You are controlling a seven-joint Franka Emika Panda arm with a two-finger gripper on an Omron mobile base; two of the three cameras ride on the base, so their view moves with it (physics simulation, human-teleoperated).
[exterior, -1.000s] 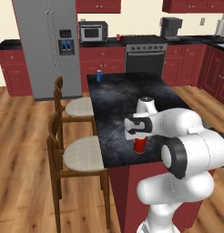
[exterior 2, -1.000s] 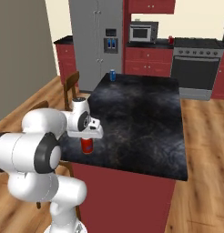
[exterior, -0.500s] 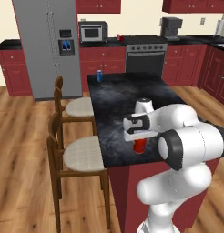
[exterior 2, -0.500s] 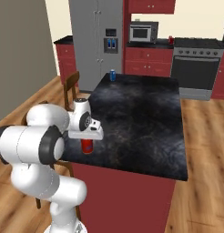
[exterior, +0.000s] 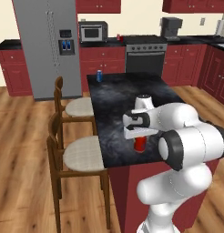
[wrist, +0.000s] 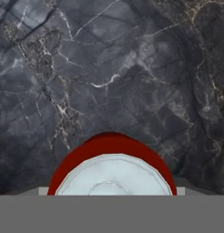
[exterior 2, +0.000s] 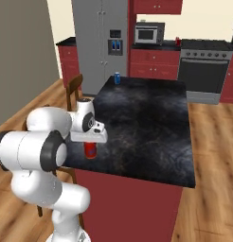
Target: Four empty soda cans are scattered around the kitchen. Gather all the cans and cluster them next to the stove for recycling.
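A red soda can (exterior: 139,144) (exterior 2: 90,150) is upright and slightly raised off the surface near the front edge of the island's black marbled top. My gripper (exterior: 139,137) (exterior 2: 90,142) points straight down over it, with the hand covering the can's top. The fingers are hidden, so I cannot tell how far apart they stand. The hand view looks down on the can's silver lid (wrist: 113,175). A blue and white soda can (exterior: 99,76) (exterior 2: 117,78) stands at the island's far left corner. Another red soda can (exterior: 118,37) (exterior 2: 178,41) sits on the back counter just left of the stove (exterior: 145,57) (exterior 2: 203,71).
Two wooden stools (exterior: 79,152) stand along the island's left side. A grey fridge (exterior: 48,45) and a microwave (exterior: 93,32) are against the back wall, left of the stove. A coffee machine (exterior: 170,27) sits on the counter to the stove's right.
The hand has stayed over the red can while the arm's elbow has shifted slightly. The can has risen slightly with the hand.
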